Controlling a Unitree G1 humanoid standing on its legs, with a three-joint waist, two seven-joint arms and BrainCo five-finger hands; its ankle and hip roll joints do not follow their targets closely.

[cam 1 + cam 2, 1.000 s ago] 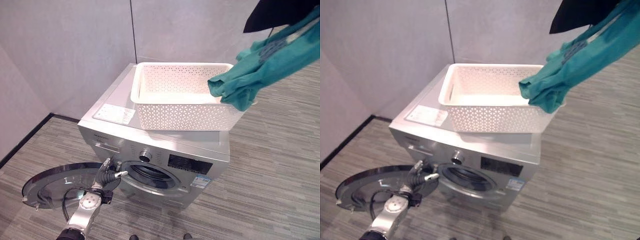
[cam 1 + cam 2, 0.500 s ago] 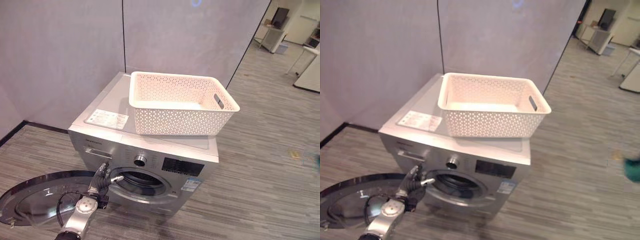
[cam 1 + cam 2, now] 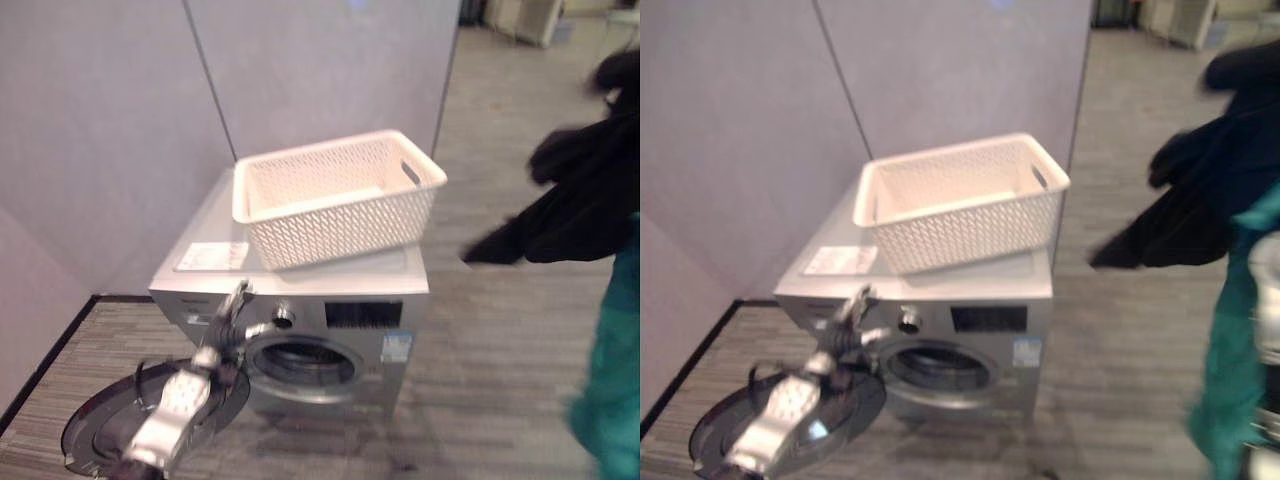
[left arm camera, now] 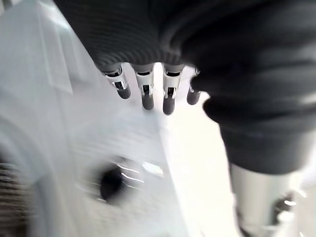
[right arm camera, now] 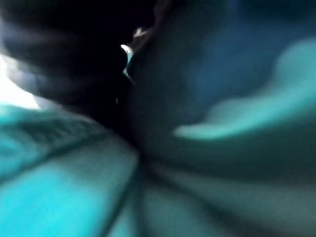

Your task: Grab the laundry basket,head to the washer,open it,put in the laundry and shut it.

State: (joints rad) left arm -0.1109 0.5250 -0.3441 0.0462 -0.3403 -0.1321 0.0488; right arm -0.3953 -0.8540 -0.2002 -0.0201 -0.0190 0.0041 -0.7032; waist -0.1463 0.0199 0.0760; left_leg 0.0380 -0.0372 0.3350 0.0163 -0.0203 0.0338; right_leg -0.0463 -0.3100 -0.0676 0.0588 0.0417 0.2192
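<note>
Laundry [image 3: 590, 200] is swinging back into sight at right, right robot hand gripping it, while the open left robot hand [image 3: 232, 305] is hovering beside the washer [image 3: 320, 300] opening, loading is coming

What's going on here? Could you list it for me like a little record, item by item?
washer: silver front-loader, round door swung open low at the left
basket: white lattice laundry basket on top of the washer, looks empty
laundry: teal cloth and black cloth hanging at the right, out of the basket
left hand: by the washer's front, fingers straight, holding nothing
right hand: out of the head cameras' view, holding the cloth
</note>
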